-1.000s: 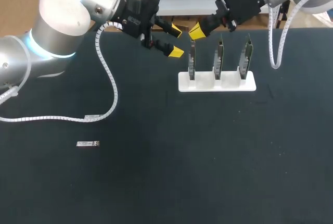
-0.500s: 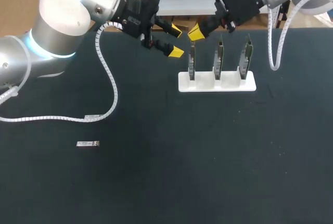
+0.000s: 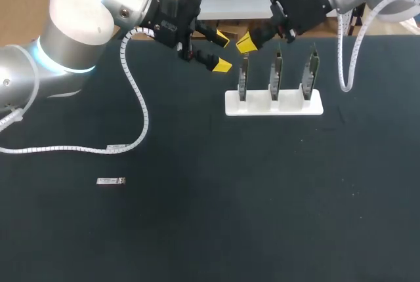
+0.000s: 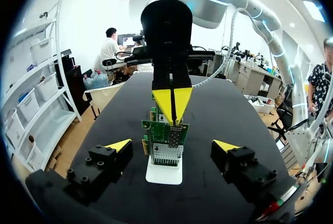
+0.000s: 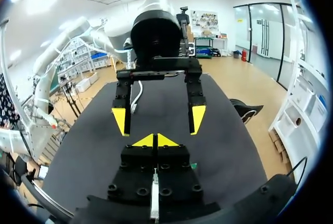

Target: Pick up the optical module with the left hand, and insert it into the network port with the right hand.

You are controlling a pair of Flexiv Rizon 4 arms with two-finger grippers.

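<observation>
The optical module (image 3: 110,181), a small silver bar, lies flat on the dark table at the near left, far from both arms. My left gripper (image 3: 220,51) hangs open at the back middle, empty, and points toward the white holder (image 3: 273,102). In the left wrist view the circuit boards (image 4: 166,141) stand on that holder (image 4: 164,172) ahead of my open left gripper (image 4: 171,146), with my right gripper (image 4: 171,104) beyond them. That right gripper (image 3: 247,41) is shut and empty, just above the leftmost board (image 3: 243,77). In the right wrist view my right gripper (image 5: 155,140) faces the left gripper (image 5: 158,120).
Three green boards stand upright in the white holder at the back right of the table. The left arm's white coiled cable (image 3: 139,115) trails over the table's left side. Dark table surface (image 3: 262,197) stretches across the front and right.
The right arm has stayed almost still near the leftmost board. The left arm and the module have not moved.
</observation>
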